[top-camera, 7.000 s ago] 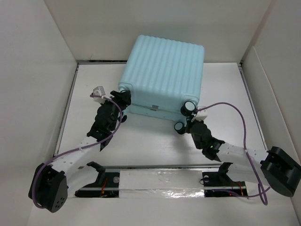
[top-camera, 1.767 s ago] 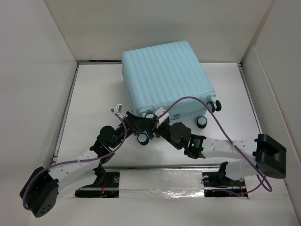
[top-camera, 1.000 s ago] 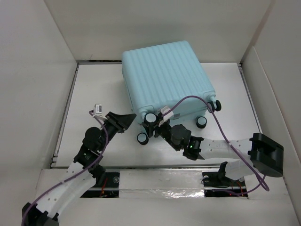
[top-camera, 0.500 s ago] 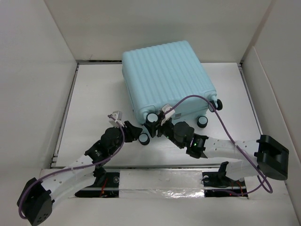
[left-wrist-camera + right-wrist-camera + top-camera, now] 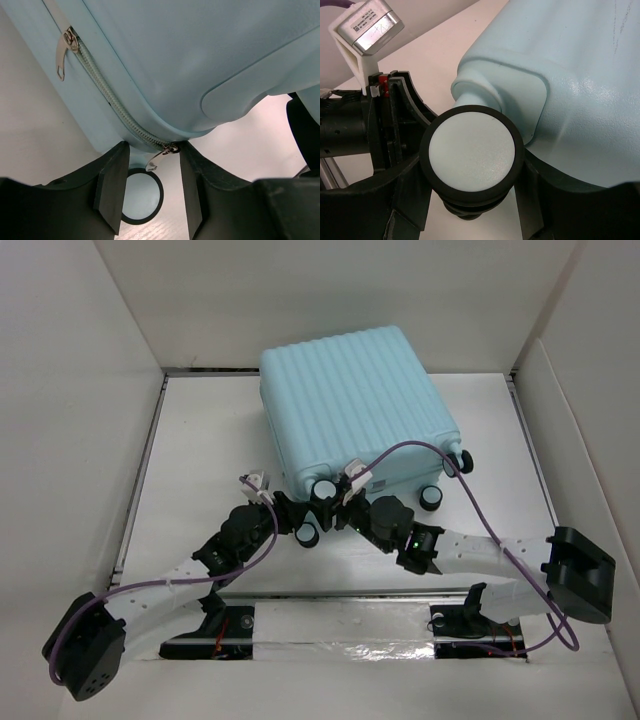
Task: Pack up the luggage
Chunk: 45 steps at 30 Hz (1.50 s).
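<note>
The luggage (image 5: pixel 350 400) lies shut and flat on the table, a pale aqua ribbed shell. Both arms meet at its near left corner. My left gripper (image 5: pixel 290 512) (image 5: pixel 152 150) stands open at the case's zipper seam. A silver zipper pull (image 5: pixel 159 156) hangs between its fingers, and neither pad touches it. A second pull (image 5: pixel 61 55) hangs further along the zipper. My right gripper (image 5: pixel 332 506) (image 5: pixel 470 187) is shut on a caster wheel (image 5: pixel 472 150) (image 5: pixel 322 490) at that corner, a finger pressing on each side.
Another caster wheel (image 5: pixel 306 535) (image 5: pixel 141 197) sits just below the left jaws. Two more wheels (image 5: pixel 430 498) stick out at the case's near right corner. White walls (image 5: pixel 90 390) close in the table on the left, right and back. The left wrist's camera housing (image 5: pixel 367 25) is close beside the right gripper.
My left arm has swung back in from the left to the case's corner, and its jaws stand narrower. The right gripper has closed on the wheel, and the luggage has not moved.
</note>
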Tool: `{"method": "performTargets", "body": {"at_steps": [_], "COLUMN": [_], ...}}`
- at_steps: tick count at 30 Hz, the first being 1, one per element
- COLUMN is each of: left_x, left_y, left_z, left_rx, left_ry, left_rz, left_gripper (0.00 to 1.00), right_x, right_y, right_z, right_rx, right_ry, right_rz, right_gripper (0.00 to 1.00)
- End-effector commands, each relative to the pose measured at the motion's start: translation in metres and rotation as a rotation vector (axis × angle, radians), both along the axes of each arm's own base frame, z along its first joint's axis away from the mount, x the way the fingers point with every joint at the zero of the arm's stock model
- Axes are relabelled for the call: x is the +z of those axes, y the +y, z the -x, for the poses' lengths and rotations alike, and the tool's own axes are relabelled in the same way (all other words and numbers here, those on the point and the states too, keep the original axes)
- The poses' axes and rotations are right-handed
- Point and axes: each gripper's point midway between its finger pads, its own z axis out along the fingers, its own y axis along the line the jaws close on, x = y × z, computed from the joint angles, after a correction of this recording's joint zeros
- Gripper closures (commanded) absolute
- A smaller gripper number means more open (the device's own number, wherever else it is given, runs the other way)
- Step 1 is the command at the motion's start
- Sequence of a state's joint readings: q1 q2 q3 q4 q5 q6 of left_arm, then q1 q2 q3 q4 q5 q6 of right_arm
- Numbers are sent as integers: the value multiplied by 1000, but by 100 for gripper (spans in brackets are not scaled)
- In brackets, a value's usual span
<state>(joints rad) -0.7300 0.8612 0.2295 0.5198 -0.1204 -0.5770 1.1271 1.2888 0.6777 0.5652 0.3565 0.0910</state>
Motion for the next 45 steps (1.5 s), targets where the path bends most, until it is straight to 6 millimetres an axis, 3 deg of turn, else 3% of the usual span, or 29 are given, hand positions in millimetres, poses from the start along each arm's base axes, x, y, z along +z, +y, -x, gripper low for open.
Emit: {"method": "performTargets", "body": {"at_steps": [1,9,17,18,21,23,32,38,41,45], "left_x": [31,34,43,43,37,35,42,49,44,28], "left_y": [-6,-7,-9,-11,-17,-19,-24,-18,-7,31], "left_z": [-13,-12,-4,-1,1,2,-4,-10,-13,-23], "left_rx": [1,-5,-49,-68,-108,-121,-131,-80,-17,192], "left_ry": [-102,-126,-173,-169,-158,-153,-180,-197,-169,-105], "left_rz": [18,35,66,67,45,36,16,40,22,-40], "left_gripper": [64,100,100,97,71,70,98,100,100,100], "right_x": [64,59,61,61,62,62,63,62,58,56], "right_y": [0,0,-4,-4,-4,-4,-2,-2,-5,-12], "right_z": [-8,-7,-6,-6,-5,-5,-3,-1,-1,0], "right_rx": [-17,-12,-15,-15,-11,-9,5,14,8,-4], "right_ry": [-79,-67,-70,-70,-75,-75,-74,-74,-69,-59], "right_rz": [-175,-178,-179,-175,-172,-172,-172,-171,-168,-169], "right_gripper": [97,98,98,98,99,99,99,100,100,100]}}
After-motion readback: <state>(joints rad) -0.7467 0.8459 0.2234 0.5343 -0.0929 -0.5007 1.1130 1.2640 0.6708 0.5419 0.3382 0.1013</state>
